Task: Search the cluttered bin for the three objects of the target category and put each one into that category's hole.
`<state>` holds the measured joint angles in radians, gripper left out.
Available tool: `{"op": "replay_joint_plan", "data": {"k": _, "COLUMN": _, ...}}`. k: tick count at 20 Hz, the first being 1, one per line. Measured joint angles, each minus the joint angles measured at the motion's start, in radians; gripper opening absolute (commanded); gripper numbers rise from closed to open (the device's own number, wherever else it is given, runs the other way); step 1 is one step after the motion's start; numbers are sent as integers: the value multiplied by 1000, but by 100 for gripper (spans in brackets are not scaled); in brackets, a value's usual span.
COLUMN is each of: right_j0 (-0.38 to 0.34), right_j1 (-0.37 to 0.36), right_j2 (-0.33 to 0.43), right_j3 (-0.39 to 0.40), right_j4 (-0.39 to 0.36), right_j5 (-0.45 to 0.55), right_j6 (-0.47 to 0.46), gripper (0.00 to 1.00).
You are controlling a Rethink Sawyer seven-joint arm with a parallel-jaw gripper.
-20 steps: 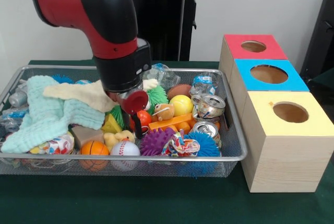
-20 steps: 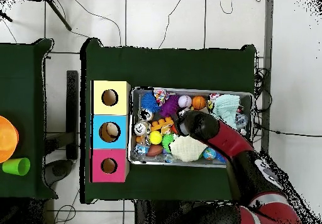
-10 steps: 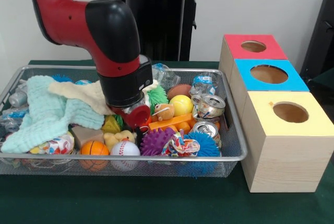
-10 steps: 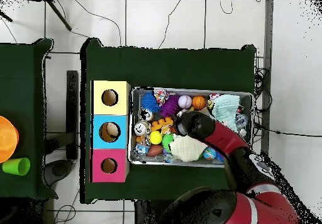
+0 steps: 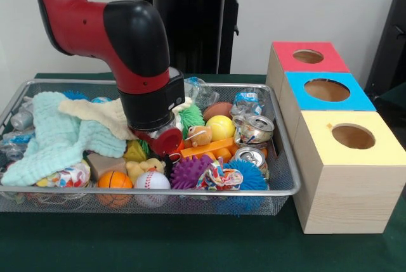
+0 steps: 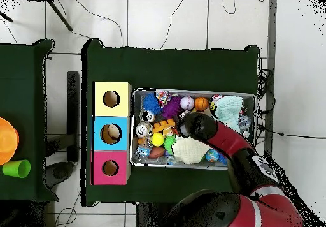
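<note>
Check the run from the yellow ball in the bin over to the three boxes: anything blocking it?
The yellow ball lies among the clutter. Toward the boxes, two crushed cans sit between it and the mesh bin's wall, which also stands in the way. Both need lifting over. The holes in the boxes are on top and uncovered.

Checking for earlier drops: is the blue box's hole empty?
No. In the overhead view, the blue box shows something pale inside its hole; what it is, cannot tell.

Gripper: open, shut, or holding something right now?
Gripper: down among the toys in the bin; open or shut cannot be told, nor whether it holds anything.
</note>
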<state>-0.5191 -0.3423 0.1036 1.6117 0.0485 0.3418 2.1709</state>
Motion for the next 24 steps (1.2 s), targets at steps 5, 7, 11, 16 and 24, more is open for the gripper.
{"op": "replay_joint_plan", "data": {"k": 5, "right_j0": -16, "right_j1": -2, "right_j2": 1, "right_j3": 0, "right_j4": -23, "right_j5": 0, "right_j6": 0, "gripper": 100}}
{"op": "replay_joint_plan", "data": {"k": 7, "right_j0": -23, "right_j1": -2, "right_j2": 2, "right_j3": 0, "right_j4": -30, "right_j5": 0, "right_j6": 0, "gripper": 100}}
{"op": "replay_joint_plan", "data": {"k": 11, "right_j0": -26, "right_j1": -3, "right_j2": 2, "right_j3": -1, "right_j4": -44, "right_j5": 0, "right_j6": 0, "gripper": 100}}
{"op": "replay_joint_plan", "data": {"k": 16, "right_j0": -25, "right_j1": -3, "right_j2": 3, "right_j3": -4, "right_j4": -58, "right_j5": 0, "right_j6": 0, "gripper": 100}}
{"op": "replay_joint_plan", "data": {"k": 24, "right_j0": 3, "right_j1": -3, "right_j2": -26, "right_j3": -4, "right_j4": -66, "right_j5": -9, "right_j6": 0, "gripper": 0}}
